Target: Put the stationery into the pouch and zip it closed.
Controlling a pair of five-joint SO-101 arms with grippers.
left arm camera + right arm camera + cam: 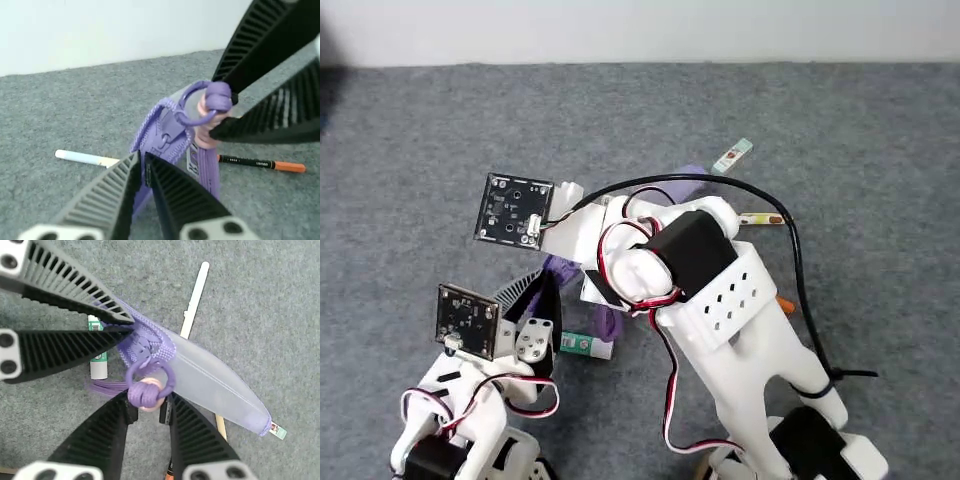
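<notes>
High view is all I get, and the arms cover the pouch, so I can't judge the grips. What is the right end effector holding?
Observer: The right end effector is shut on the knotted purple cord zip pull of the lilac fabric pouch.
Operator: And the left one?
Observer: The left end effector is shut on the pouch's purple zip edge, at the same end as the pull.

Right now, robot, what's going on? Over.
Left pincer shut on pouch. Right pincer shut on zipper pull. Outside: white pen, black pen, glue stick.
</notes>
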